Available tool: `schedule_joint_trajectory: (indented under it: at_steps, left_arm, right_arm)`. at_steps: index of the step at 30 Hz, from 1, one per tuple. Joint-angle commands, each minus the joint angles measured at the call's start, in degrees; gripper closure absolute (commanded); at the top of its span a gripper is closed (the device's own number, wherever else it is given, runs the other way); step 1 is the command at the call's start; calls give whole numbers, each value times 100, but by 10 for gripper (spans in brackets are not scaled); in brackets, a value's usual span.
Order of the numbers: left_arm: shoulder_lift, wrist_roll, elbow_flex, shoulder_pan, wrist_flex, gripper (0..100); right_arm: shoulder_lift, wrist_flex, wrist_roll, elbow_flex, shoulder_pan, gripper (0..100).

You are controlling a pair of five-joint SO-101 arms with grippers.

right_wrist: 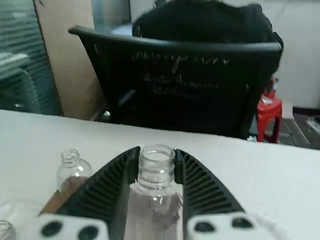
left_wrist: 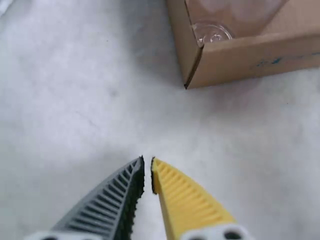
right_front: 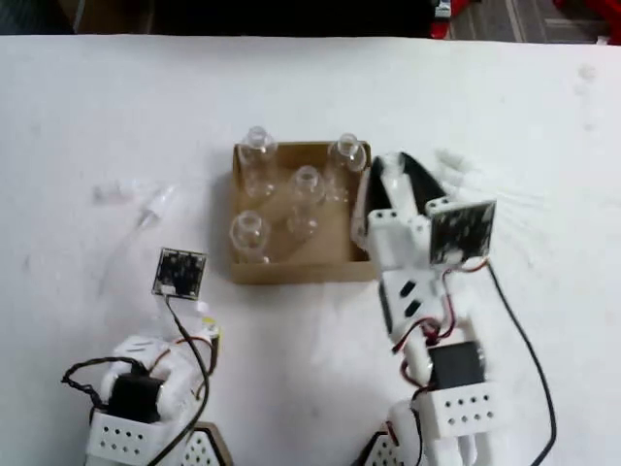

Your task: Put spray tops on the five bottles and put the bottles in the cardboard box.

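Entry: bottle point(right_wrist: 153, 200); clear, no top fitted; gripped at the neck and shoulder by the right end effector point(right_wrist: 156, 152), jaws closed against its two sides; located just beside the right wall of the cardboard box point(right_front: 291, 270); whether it hangs over the rim or outside it cannot be told.

Orientation: upright; long axis vertical; open mouth pointing up.

Entry: four bottles point(right_front: 306, 186); standing inside the box; all upright, mouths up; none carries a spray top.

Entry: spray tops point(right_front: 155, 204); pale loose pieces lying on the surface point(right_front: 97, 97) to the left and right of the box, well apart from it; count unclear.

Entry: left end effector point(left_wrist: 147, 161); jaws drawn almost together, holding nothing; low over the surface, near the box corner on its side.

Step in hand, as judged: boxing of the fifth bottle; capping is not yet done on any of the five.

Next move, as judged: carry the held bottle over the right wall and lower it into the free space among the other four, keeping it vertical so it does not knock its neighbours; alternatively hold it steady, mouth up, while the left end effector fetches a top; either way the tops have still to be brought over from both sides of the box.
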State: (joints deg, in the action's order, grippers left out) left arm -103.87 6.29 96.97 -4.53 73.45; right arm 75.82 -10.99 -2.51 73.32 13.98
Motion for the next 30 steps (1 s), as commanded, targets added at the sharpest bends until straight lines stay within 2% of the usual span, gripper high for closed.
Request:
schedule_joint_trajectory:
  at_steps: [1,7,15,30]
  left_arm:
    - [-48,79,0,-75,35,969]
    - [-48,79,0,-75,35,969]
    - [-48,79,0,-75,35,969]
    - [-48,79,0,-75,35,969]
  right_arm:
    - [215,963,53,466,242,983]
    - [215,1446,53,1064,242,983]
    - [215,2932,53,1899,374,982]
    - [198,2642,53,2136,462,982]
